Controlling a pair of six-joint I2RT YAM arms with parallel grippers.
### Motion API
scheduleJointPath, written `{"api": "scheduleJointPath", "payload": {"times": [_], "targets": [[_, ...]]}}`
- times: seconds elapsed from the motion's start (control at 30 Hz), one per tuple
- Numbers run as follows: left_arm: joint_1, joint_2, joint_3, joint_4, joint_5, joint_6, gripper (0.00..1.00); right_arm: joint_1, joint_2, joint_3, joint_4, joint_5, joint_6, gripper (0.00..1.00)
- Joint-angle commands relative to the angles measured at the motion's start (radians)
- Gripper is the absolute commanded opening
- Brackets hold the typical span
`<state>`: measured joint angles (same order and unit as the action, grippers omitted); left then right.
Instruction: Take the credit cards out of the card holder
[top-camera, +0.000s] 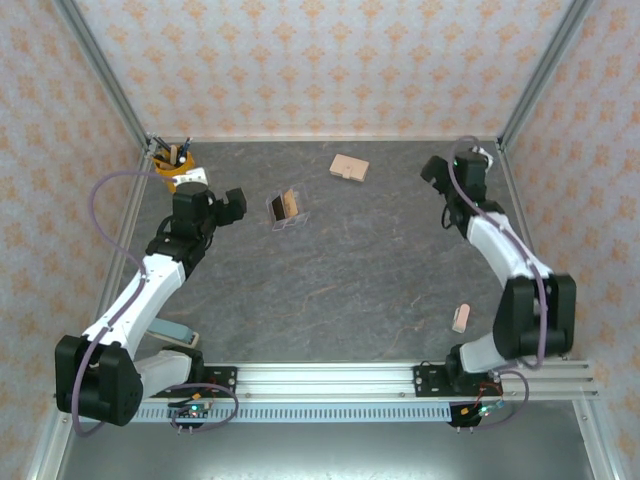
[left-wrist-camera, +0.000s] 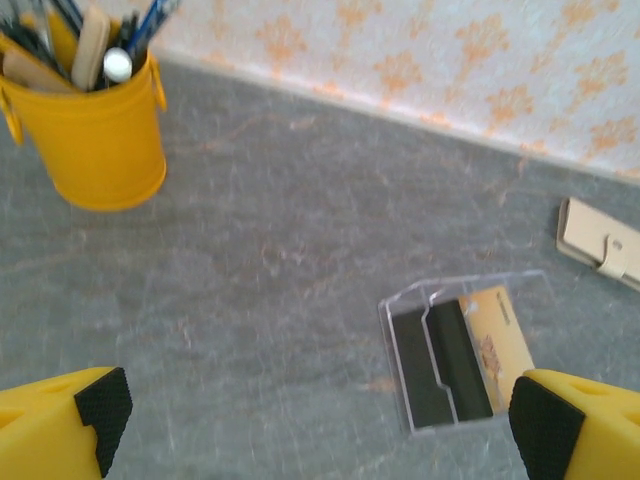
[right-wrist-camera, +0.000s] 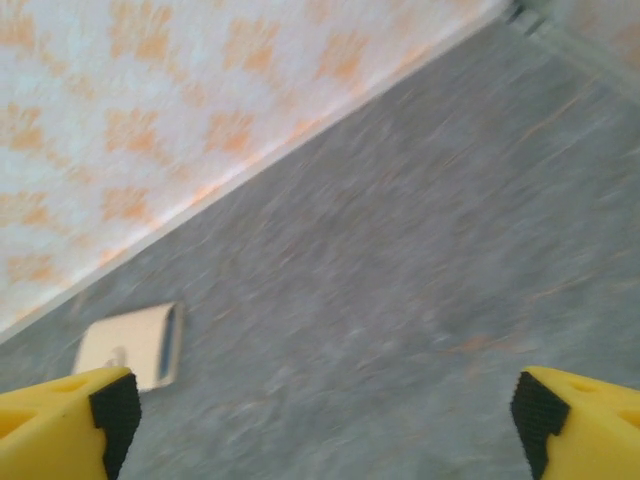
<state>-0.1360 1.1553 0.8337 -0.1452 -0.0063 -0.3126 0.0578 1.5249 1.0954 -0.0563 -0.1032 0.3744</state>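
Top view: tan leather-look card holder (top-camera: 349, 168) lies closed and flat on the grey stone-look counter (top-camera: 350, 290), far middle, apart from both arms; pink block (top-camera: 461, 318) near the right base.
Left wrist: left fingers (left-wrist-camera: 100, 405) spread, empty; holder far right, beyond clear acrylic stand (left-wrist-camera: 460, 360); yellow pen cup (left-wrist-camera: 95, 140).
Right wrist: right fingers (right-wrist-camera: 115, 410) spread, empty; holder ahead, untouched, blurred.

Grey tbl (top-camera: 350, 290) w/ floral-print walls (top-camera: 320, 60)
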Motion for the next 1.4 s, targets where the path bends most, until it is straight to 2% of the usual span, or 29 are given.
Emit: {"api": "scheduleJointPath", "payload": {"times": [0.0, 0.13, 0.43, 0.5, 0.6, 0.73, 0.97, 1.37], "targets": [[-0.002, 0.012, 0.018, -0.108, 0.016, -0.07, 1.0, 0.048, 0.17, 0.14, -0.119, -0.22, 0.118, 0.9], [-0.003, 0.019, 0.009, -0.125, 0.017, -0.089, 1.0, 0.096, 0.396, 0.355, -0.129, -0.289, 0.198, 0.77], [-0.02, 0.039, -0.041, -0.07, 0.078, -0.185, 1.0, 0.139, 0.717, 0.636, -0.106, -0.378, 0.37, 0.6], [-0.022, 0.044, -0.038, -0.078, 0.079, -0.181, 1.0, 0.147, 0.753, 0.671, -0.118, -0.386, 0.371, 0.58], [-0.023, 0.05, -0.038, -0.077, 0.089, -0.18, 1.0, 0.151, 0.803, 0.716, -0.126, -0.409, 0.365, 0.46], [-0.026, 0.056, -0.04, -0.071, 0.091, -0.178, 1.0, 0.151, 0.86, 0.769, -0.129, -0.432, 0.367, 0.39], [-0.027, 0.048, -0.038, -0.088, 0.086, -0.174, 1.0, 0.153, 0.928, 0.857, -0.172, -0.441, 0.344, 0.35], [-0.027, 0.034, -0.038, -0.1, 0.085, -0.172, 1.0, 0.153, 0.994, 0.95, -0.226, -0.512, 0.306, 0.22]]}}
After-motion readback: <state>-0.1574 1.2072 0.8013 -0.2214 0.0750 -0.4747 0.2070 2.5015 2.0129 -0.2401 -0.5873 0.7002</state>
